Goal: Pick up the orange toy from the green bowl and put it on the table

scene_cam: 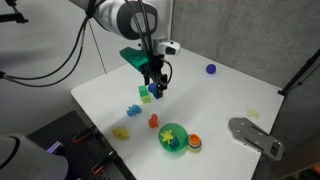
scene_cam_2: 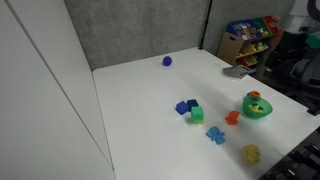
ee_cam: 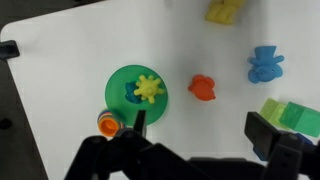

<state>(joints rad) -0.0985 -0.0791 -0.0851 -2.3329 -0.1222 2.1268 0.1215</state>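
Note:
The orange toy lies on the white table, outside the green bowl and just to its right in the wrist view. The bowl holds a yellow spiky toy on something blue. My gripper is open and empty, above the table, with the orange toy between and ahead of its fingers. In both exterior views the orange toy sits beside the bowl. In an exterior view my gripper hangs well above the toys.
A round orange, red and yellow layered object touches the bowl's edge. A blue toy, a yellow toy and a green block lie nearby. A grey plate and a purple ball lie farther off.

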